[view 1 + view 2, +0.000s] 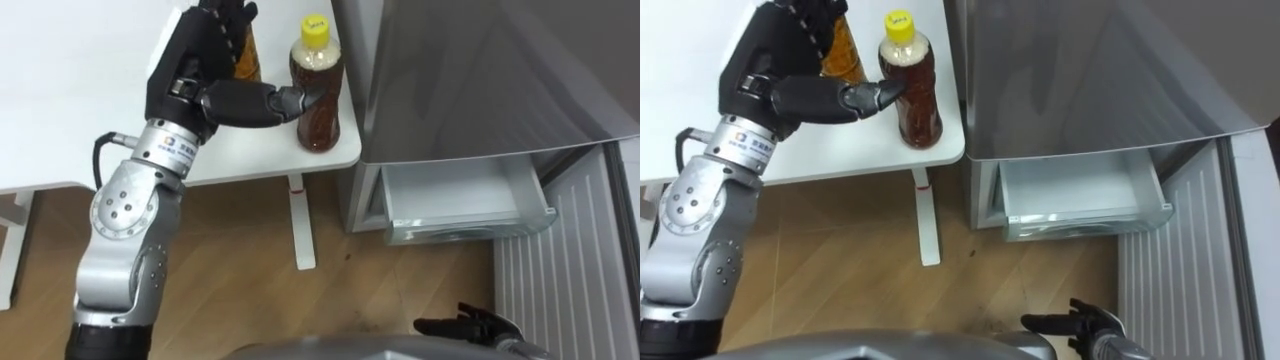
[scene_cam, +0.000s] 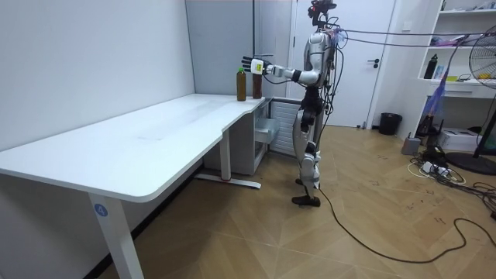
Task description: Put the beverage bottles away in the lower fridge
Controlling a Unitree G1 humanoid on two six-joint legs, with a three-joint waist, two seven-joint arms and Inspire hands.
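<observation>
Two brown drink bottles (image 1: 320, 100) (image 1: 250, 62), one white table (image 1: 60, 80), one fridge (image 1: 480, 70), one open drawer (image 1: 460, 205)

Left hand (image 1: 183, 62) is wearing a black shell, with the thumb going grey at the tip. Wrist is carrying a white label with blue marking, and a black cable is looping out beside it. Forearm is showing silver, its round joint cap ringed with screws. Right hand (image 1: 470, 325) is showing black too.

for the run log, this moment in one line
left hand open, thumb against yellow-capped bottle | second bottle beside it on table | right hand open, low | fridge drawer open
</observation>
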